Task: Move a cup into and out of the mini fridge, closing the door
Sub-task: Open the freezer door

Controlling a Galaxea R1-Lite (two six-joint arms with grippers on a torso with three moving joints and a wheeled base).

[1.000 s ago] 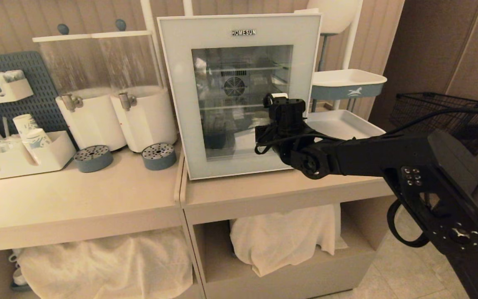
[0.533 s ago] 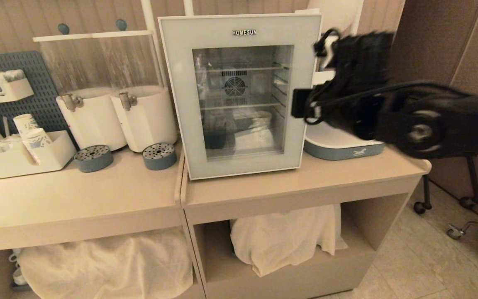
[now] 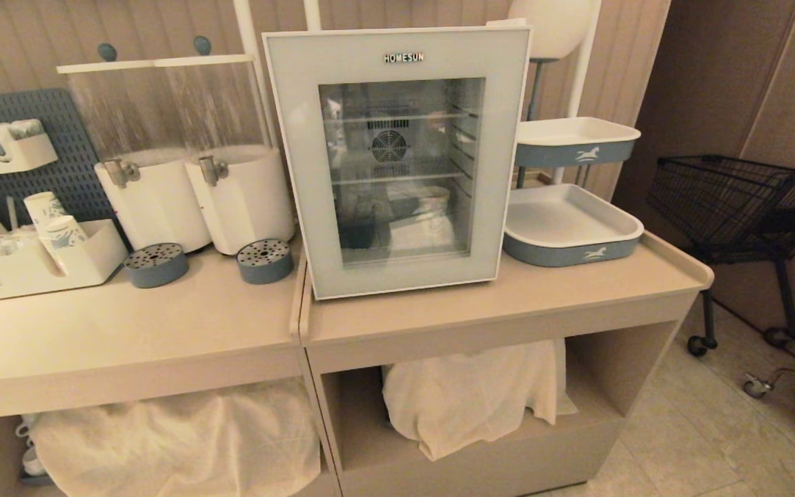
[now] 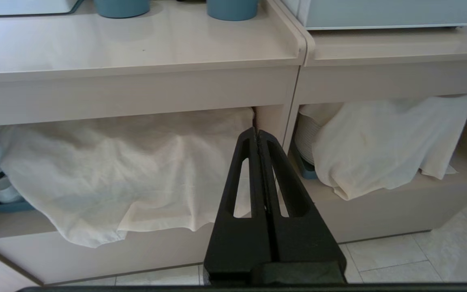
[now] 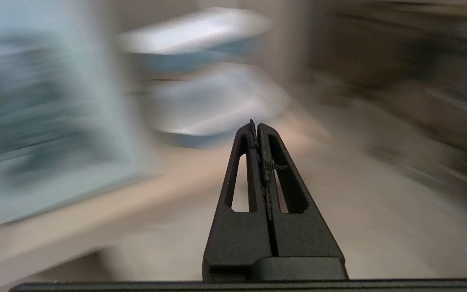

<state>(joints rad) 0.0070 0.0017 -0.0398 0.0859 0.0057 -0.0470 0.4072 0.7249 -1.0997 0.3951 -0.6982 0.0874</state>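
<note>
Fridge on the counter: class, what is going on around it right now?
Nothing is being handled. The fridge stands on the counter with its door shut. The right gripper is shut, empty and off the door; the left gripper, shut and empty, sits low before the shelf cloths.

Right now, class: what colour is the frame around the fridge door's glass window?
Pale blue-grey, on the door, clearest in the head view.

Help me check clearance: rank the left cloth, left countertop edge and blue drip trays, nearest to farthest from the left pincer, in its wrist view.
1. Left cloth, straight ahead of the left pincer.
2. Countertop edge, above it.
3. Blue drip trays, back on top.
</note>
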